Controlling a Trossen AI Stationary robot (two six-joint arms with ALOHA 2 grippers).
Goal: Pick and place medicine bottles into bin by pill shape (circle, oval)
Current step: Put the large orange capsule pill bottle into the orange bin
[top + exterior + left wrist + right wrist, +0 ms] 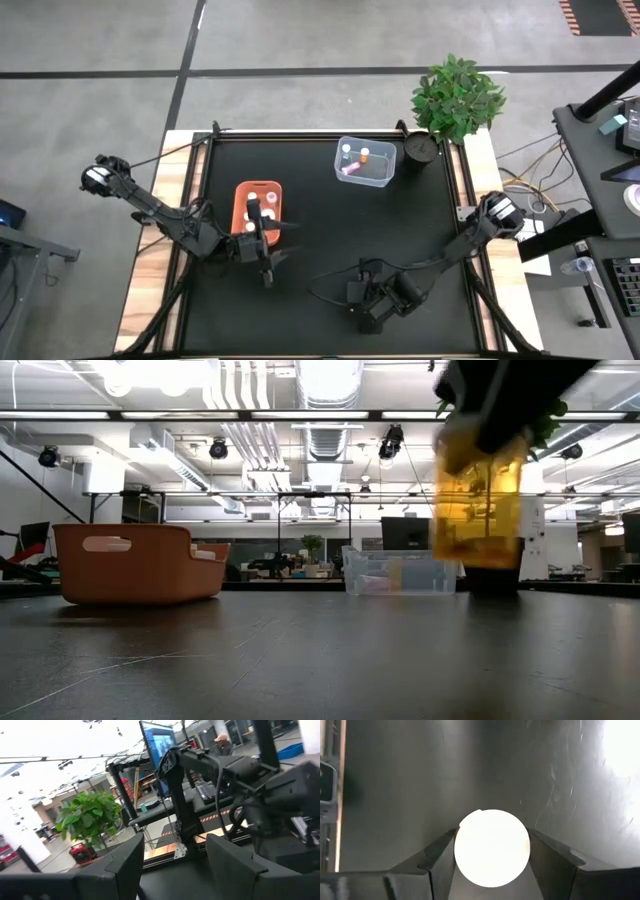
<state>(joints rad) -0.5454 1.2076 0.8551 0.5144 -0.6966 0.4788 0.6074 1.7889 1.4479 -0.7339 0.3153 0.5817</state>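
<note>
One amber bottle (480,495) sits clamped in your right gripper (492,851), lifted clear for sorting; your left gripper (172,862) waits near the orange bin (257,205), fingers parted and empty.

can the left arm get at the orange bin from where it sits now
Probably yes. The left tool sits open and empty just beside the orange bin, with nothing between them. The right tool holds an amber bottle well away.

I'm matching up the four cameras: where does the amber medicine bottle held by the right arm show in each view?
High view: hidden beneath the right gripper, bottom centre.
Low view: amber medicine bottle, upper right, hanging above the table.
Left wrist view: not in it.
Right wrist view: its white cap between the jaws, lower centre.
Shared landmark: green potted plant.
</note>
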